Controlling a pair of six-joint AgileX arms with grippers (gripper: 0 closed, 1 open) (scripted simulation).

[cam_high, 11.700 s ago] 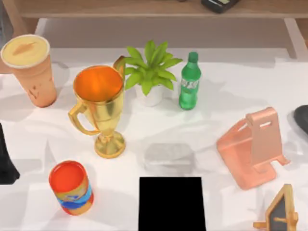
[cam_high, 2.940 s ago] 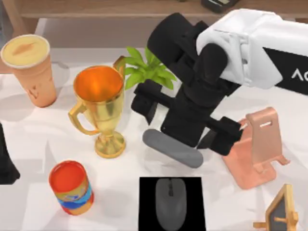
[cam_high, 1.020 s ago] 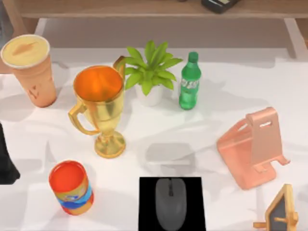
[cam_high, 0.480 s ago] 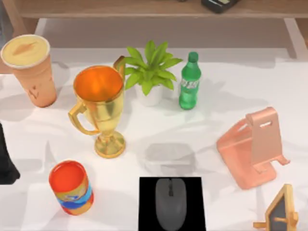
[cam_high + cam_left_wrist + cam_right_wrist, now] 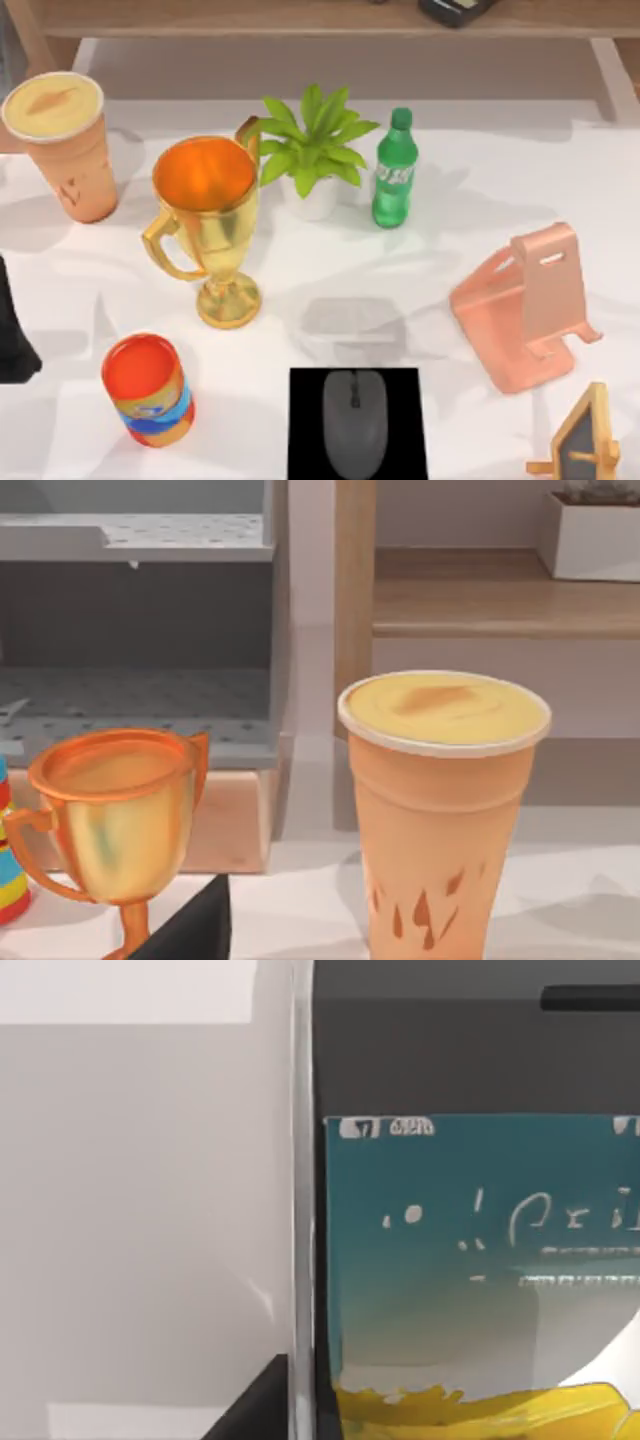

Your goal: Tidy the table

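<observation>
The grey mouse (image 5: 353,424) now lies square on the black mat (image 5: 305,420) at the near edge of the worktop (image 5: 470,190); some seconds ago that mat was bare. The right arm, which reached over the centre a moment back, has pulled away from the scene. That step looks done, and the tidying seems close to finished or between items.

The left tool (image 5: 12,340) sits parked at the worktop's left edge. A dark corner of the right tool (image 5: 255,1405) faces a teal printed panel. Whether either is open or closed, or holding anything, cannot be told.

The worktop is broad, white and glossy. On it stand:
- a glossy gold trophy (image 5: 207,215) with two curled handles, on the left;
- a tapered paper cup (image 5: 62,145) at far left;
- a leafy potted plant (image 5: 312,150) just beside a green plastic bottle (image 5: 393,170), at the far side;
- a printed can (image 5: 148,390) at near left;
- an angular copper-pink phone stand (image 5: 525,305) on the right;
- a small wooden easel board (image 5: 585,440) at near right.
</observation>
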